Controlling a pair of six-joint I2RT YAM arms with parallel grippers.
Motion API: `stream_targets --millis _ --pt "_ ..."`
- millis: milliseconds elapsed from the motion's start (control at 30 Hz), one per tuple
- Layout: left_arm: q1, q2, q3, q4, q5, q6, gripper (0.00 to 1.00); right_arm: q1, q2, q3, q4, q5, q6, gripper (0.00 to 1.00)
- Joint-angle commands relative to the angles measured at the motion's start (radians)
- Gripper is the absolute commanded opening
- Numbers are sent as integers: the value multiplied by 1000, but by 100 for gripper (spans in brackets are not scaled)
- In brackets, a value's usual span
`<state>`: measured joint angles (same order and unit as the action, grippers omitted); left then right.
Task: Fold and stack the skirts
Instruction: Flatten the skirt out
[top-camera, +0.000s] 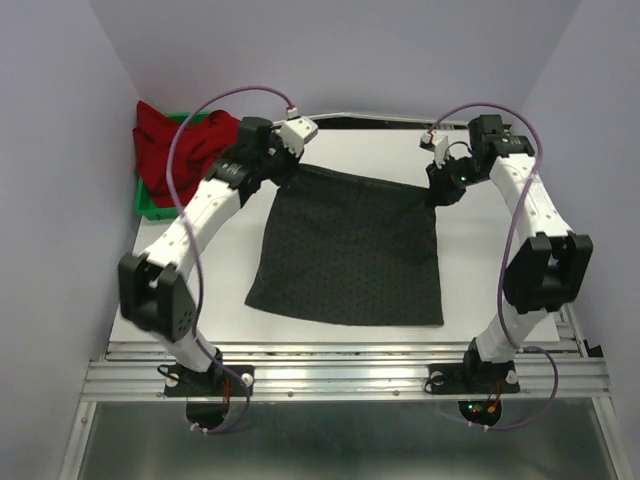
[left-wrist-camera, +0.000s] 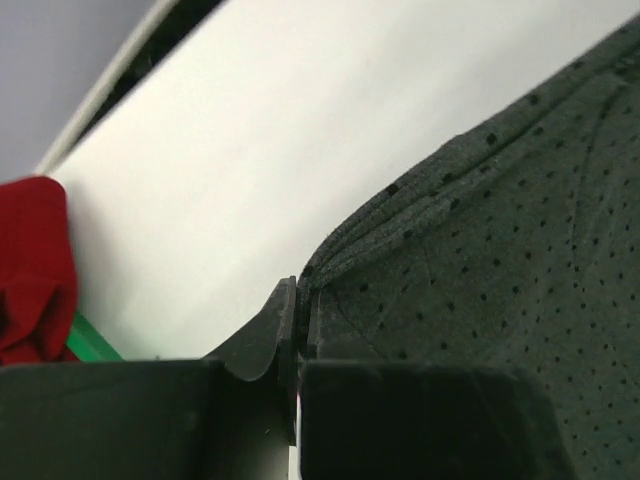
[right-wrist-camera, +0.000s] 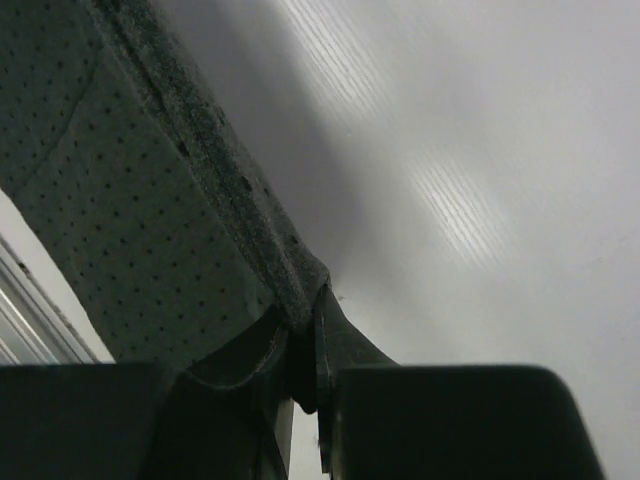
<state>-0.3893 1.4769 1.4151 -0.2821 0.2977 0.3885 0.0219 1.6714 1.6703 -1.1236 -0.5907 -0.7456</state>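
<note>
The left arm (top-camera: 205, 215) partly hides the red skirt (top-camera: 165, 140) heaped in the green bin (top-camera: 148, 207), far left. The dotted skirt (top-camera: 350, 255) is held up over the bench (top-camera: 480, 280), its far corners pinched by the left end effector (top-camera: 292, 165) and right end effector (top-camera: 440, 192).

We take the spread skirt (top-camera: 350, 255) as our landmark. It is held up over the table (top-camera: 480, 240), about midway across, with its wider hem toward the arm bases and its narrower edge on the far side. At its far left corner sits the left gripper (top-camera: 291, 163), fingers pinched on that corner. At its far right corner the right gripper (top-camera: 438, 190) pinches the cloth the same way. Left of the spread skirt and farther back, well apart from it, the bin (top-camera: 141, 200) stands at the table's left edge. The bunched skirt (top-camera: 185, 140) lies in the bin and spills over its rim.
</note>
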Motion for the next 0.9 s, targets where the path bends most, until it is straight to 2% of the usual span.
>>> stream_targets --millis 0,33,67,100,133,167,200,267,300,333,367,400,433,467,533,567,633,667,800,867 --pt "33 201 300 69 -232 -45 14 -33 111 149 117 150 97 29" --pt "33 338 399 -15 -230 -63 27 -33 185 170 161 216 133 51" --pt "33 403 611 -72 -220 -72 48 -33 223 228 166 260 143 60" --pt "33 468 705 -133 -210 -85 66 -33 258 259 168 281 182 75" --pt "33 561 796 -234 -206 -98 80 -33 313 293 168 295 196 96" --pt "33 588 861 -267 -200 -114 81 -33 333 325 153 301 209 100" --pt "33 598 904 -285 -198 -115 81 -33 347 372 142 280 239 100" --pt "35 538 822 -244 -215 -115 81 -33 341 362 160 249 264 100" --pt "33 454 670 -209 -222 -111 82 -33 331 323 171 220 270 100" --pt "33 407 583 -142 -226 -105 81 -21 323 300 182 207 270 99" --pt "33 367 509 -114 -223 -97 81 -7 311 278 195 198 267 93" --pt "33 326 369 -89 -220 -88 81 -7 307 237 197 181 258 89" --pt "33 262 307 -68 -213 -88 80 10 307 217 199 177 256 84" --pt "35 235 254 -65 -195 -89 79 10 306 198 203 174 256 75" --pt "33 166 112 -62 -166 -94 75 42 318 168 208 152 253 67" --pt "33 148 26 -60 -143 -106 72 61 330 146 214 146 256 62" --pt "33 100 -51 -46 -106 -123 66 70 349 129 222 141 258 57" --pt "33 88 -117 -42 -97 -125 59 85 359 118 228 141 262 55" --pt "33 85 -196 -32 -100 -140 42 105 422 103 246 158 275 44" --pt "35 111 -203 -48 -97 -149 34 115 467 97 243 173 279 35"
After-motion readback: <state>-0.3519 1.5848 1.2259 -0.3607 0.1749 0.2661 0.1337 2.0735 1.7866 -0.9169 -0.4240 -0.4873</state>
